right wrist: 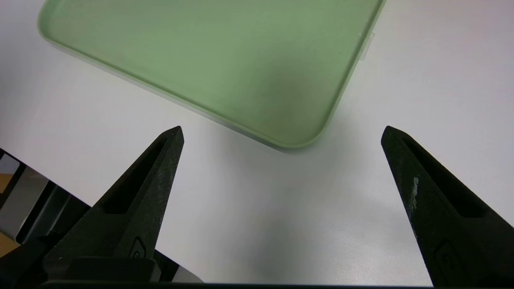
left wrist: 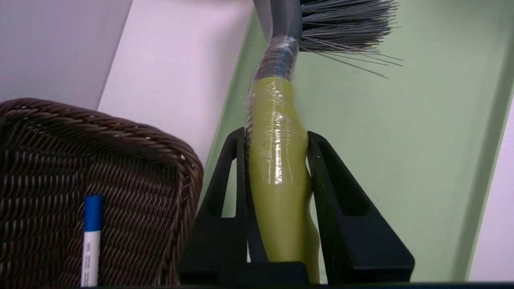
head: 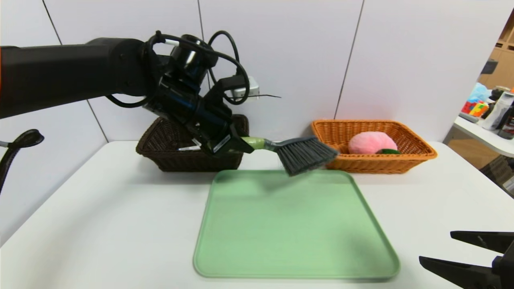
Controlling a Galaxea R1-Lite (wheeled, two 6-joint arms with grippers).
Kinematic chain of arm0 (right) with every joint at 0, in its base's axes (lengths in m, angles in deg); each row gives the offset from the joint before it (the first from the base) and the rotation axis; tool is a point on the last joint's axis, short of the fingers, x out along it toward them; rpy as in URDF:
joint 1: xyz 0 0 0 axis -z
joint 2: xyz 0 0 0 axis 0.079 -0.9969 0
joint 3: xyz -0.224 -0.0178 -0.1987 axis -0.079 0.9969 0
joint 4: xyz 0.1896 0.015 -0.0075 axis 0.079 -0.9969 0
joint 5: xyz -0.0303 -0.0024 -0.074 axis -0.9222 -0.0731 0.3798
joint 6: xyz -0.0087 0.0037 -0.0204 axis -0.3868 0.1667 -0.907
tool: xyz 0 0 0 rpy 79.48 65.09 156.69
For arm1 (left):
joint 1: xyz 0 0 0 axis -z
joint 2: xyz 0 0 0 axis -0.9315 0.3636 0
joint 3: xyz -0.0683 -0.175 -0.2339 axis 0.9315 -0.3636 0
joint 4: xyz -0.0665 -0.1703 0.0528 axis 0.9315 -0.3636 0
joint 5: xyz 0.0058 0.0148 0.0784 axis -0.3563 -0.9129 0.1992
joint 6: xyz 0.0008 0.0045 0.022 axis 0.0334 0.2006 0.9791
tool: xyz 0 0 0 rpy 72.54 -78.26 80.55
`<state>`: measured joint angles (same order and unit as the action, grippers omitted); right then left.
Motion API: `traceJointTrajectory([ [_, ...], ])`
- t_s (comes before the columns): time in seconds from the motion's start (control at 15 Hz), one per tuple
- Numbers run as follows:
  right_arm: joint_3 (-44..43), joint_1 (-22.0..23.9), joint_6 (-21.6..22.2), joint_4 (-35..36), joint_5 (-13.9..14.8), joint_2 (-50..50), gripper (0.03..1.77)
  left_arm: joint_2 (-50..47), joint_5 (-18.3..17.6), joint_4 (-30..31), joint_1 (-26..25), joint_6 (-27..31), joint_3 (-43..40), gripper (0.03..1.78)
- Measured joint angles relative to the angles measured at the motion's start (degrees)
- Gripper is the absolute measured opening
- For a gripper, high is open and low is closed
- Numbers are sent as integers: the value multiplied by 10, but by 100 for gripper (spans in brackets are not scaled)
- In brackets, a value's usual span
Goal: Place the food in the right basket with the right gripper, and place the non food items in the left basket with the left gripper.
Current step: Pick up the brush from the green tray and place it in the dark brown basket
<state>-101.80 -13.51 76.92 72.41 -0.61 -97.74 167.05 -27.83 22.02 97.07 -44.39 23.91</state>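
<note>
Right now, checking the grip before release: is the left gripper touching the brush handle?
Touching. The left wrist view shows the left gripper with both fingers pressed against the brush's green handle.

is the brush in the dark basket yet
No. The left gripper holds the brush in the air beside the dark basket, above the tray.

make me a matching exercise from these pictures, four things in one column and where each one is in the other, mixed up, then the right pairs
Things:
1. brush
2. peach
3. marker
4. right pincer

Places:
A. lying inside the dark brown basket
B. open above the white table, near a corner of the green tray
C. held by its green handle in the left pincer, in the air over the tray's far edge
D. resting in the orange basket

Pairs: 1-C, 2-D, 3-A, 4-B
</note>
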Motion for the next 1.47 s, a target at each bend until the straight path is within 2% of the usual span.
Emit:
traceJointTrajectory([
  [0.47,9,-1,0,0,0,0,170,-38,-10,-11,-85,1,0,50],
  [0.8,16,-1,0,0,1,7,170,-45,-47,-11,-175,8,0,50],
  [1.07,21,-1,0,-1,0,13,170,-44,-111,-11,-245,24,0,50],
  [1.33,28,-1,1,-1,0,23,170,-30,-166,-14,-299,69,0,50],
  [1.47,32,0,1,-1,0,28,170,-19,-182,-15,-317,103,0,50],
])
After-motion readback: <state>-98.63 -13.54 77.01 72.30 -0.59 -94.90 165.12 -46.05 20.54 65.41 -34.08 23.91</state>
